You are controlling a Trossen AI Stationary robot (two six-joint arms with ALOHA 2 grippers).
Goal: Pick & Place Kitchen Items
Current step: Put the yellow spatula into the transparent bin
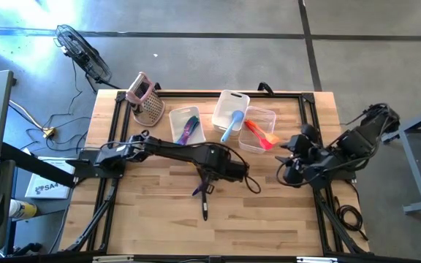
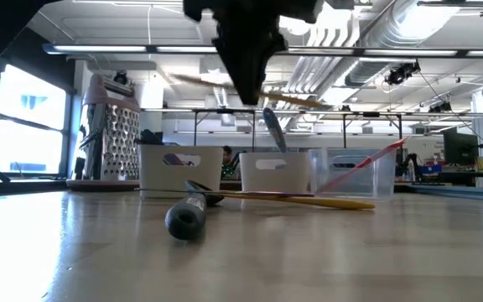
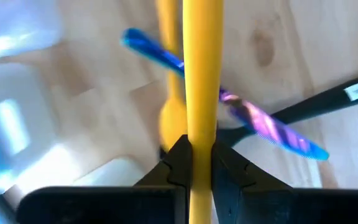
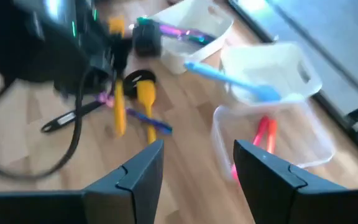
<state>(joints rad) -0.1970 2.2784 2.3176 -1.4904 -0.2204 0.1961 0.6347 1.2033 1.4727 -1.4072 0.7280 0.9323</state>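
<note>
We see the left end effector clamped on a slim yellow plastic utensil, lifted above the wooden surface near a black-handled utensil. Thin grip, so it may pivot or slip. Right end effector waits apart, empty, by the clear rectangular plastic tubs.

Two dark, matte arms of blocky jointed segments; black cables loop beside the left arm; the right gripper's fingers are angular, dark grey wedges.
</note>
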